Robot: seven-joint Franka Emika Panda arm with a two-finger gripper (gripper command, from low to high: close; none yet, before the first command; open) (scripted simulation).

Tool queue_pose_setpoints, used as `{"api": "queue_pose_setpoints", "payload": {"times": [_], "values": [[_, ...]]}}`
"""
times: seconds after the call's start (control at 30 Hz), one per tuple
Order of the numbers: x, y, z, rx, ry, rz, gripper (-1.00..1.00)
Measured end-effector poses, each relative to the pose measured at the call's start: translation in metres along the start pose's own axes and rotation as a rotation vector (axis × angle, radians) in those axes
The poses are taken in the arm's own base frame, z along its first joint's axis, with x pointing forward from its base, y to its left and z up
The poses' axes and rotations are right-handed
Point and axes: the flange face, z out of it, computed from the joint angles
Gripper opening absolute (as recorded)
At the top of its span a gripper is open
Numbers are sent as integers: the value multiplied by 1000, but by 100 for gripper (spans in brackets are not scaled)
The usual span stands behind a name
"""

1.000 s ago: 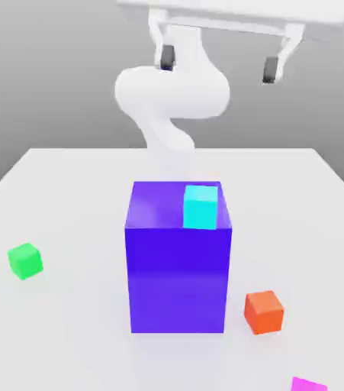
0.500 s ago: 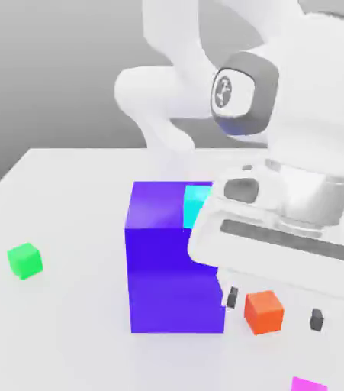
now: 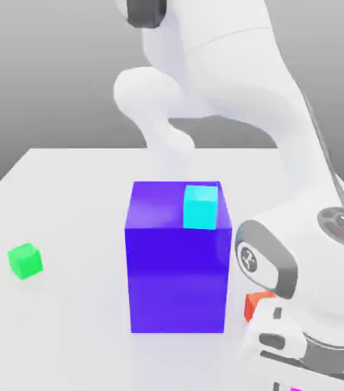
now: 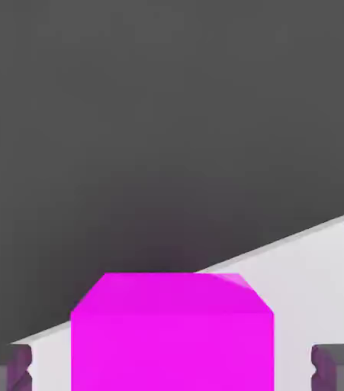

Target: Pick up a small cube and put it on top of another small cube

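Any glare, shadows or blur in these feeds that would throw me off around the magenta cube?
Exterior view: soft, even light, faint shadow beneath the blue block; the arm hides most of the orange cube. Hand view: the magenta cube is crisp and flatly lit, with pink tinting the inner fingertips; dark background, no glare.

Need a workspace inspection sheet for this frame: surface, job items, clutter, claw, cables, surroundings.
Surface: white table, flat.
Job's things: magenta cube on the table, not yet lifted.
Clutter: green cube on the exterior view's left; orange-red cube partly hidden behind the arm; big blue-purple block with a cyan cube on top.
Claw: claw straddles the magenta cube, fingers apart from its sides, open.
Cables: nothing seen.
Surroundings: plain grey backdrop.
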Motion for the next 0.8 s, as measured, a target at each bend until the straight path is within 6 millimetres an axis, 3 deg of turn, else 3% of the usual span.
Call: {"api": "queue_pose_setpoints", "payload": {"times": [0.13,0.27,0.4,0.6,0.73,0.8], "values": [[0,0,-1,1,-1,1,-100],[3,-2,-54,9,1,-1,-100],[89,34,-67,-14,32,220,-100],[213,128,-84,-25,62,628,-100],[279,221,-97,-25,68,962,-100],[306,276,-102,-22,65,1149,-100]]}}
